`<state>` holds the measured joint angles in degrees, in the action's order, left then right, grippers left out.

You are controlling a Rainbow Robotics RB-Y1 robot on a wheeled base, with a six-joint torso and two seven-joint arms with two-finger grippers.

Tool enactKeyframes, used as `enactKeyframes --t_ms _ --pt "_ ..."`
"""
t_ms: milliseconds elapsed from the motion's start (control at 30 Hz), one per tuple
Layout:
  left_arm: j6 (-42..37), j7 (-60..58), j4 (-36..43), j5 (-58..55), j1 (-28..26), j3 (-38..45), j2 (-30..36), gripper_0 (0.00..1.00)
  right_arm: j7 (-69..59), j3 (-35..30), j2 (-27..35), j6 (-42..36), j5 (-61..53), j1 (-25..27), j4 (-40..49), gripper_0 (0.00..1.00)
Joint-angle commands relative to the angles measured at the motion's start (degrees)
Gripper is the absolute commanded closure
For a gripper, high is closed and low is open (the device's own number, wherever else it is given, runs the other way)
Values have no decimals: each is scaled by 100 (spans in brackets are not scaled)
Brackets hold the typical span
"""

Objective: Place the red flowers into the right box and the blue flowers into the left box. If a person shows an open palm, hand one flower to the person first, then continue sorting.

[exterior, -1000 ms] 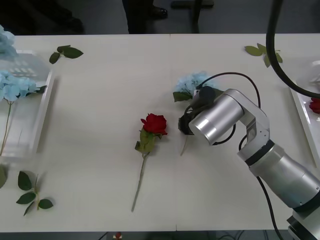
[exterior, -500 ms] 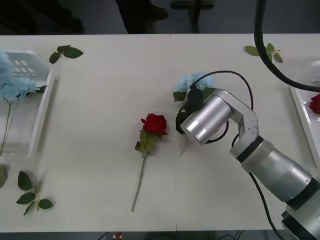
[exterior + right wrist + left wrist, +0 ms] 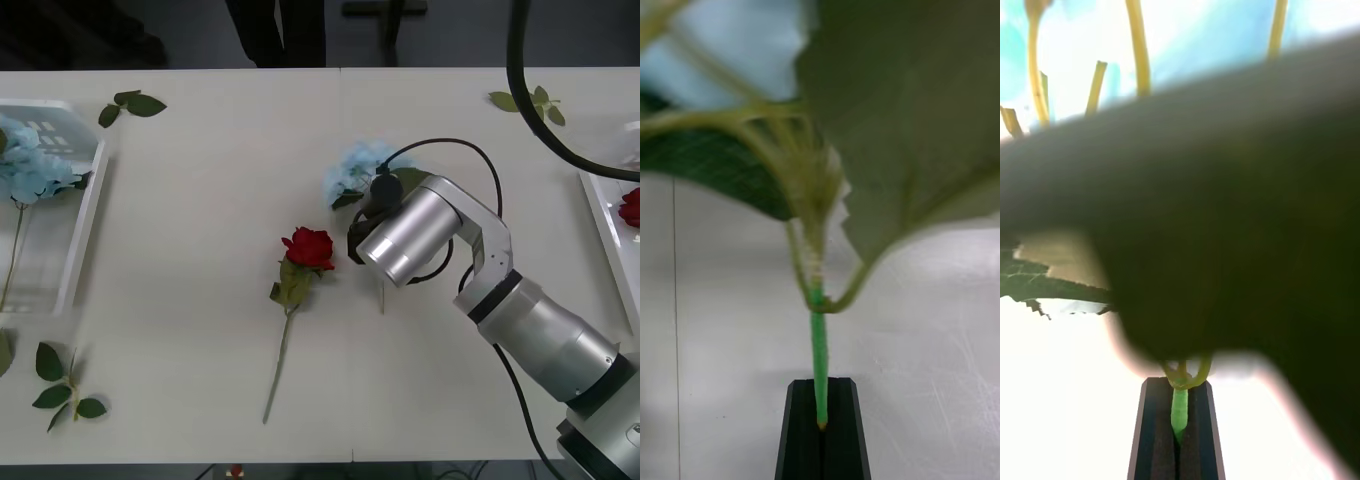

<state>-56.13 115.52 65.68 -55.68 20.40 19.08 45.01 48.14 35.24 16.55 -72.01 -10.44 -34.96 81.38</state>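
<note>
Stem of a blue flower [image 3: 818, 352] sits pinched between my right gripper's [image 3: 821, 427] black fingers, which are pressed together on it; from the wrist camera I see its big green leaf [image 3: 902, 127] hanging close above. From the front camera, that pale-blue cluster [image 3: 355, 170] lies near the table's [image 3: 200, 350] middle, at 11 o'clock from the silver right arm [image 3: 420, 235] that covers the gripper, with the stem's lower end [image 3: 382, 298] poking out at 6 o'clock from the wrist.

A red flower [image 3: 308, 247] lies flat on the table just beside it, at 9 o'clock from the arm, its stem running toward 7 o'clock.

My left gripper [image 3: 1178, 435] is also clamped shut on a green stem [image 3: 1179, 412], with blue petals [image 3: 1225, 45] blurred beyond. The left box [image 3: 85, 225], at the table's 9 o'clock edge, has blue flowers [image 3: 35, 170] lying in it. The right box [image 3: 605, 240] at the 3 o'clock edge shows a red bloom [image 3: 630, 208] inside. Loose leaf sprigs [image 3: 130, 103] lie at 11, 1 and 7 o'clock.
</note>
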Motion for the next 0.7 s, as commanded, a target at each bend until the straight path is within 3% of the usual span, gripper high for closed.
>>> enactKeyframes --t_ms 33,233,267,300,333,367,533,700 --pt "-214 120 24 -171 52 245 95 100 -261 -52 331 -6 -204 -169 572 100" --pt "-988 260 24 -470 52 702 95 96 -85 -105 1307 170 -890 -37 1811 100" --pt "-1137 304 24 -505 52 799 95 77 -6 -193 1535 328 -1109 42 2127 100" --pt "-1198 348 33 -531 52 834 95 68 73 -237 1623 416 -1224 86 2250 100" --pt "-1269 454 33 -593 52 887 95 53 231 -377 1746 601 -1434 165 2452 100" --pt "-1339 524 24 -637 43 931 95 46 372 -492 1808 750 -1619 227 2593 100" --pt "-1779 629 33 -900 34 1080 113 24 1154 -1168 1781 1313 -3025 429 2997 100" --pt "-2209 638 173 -1445 34 1115 139 8 1708 -1661 1579 1532 -4265 420 3015 100"
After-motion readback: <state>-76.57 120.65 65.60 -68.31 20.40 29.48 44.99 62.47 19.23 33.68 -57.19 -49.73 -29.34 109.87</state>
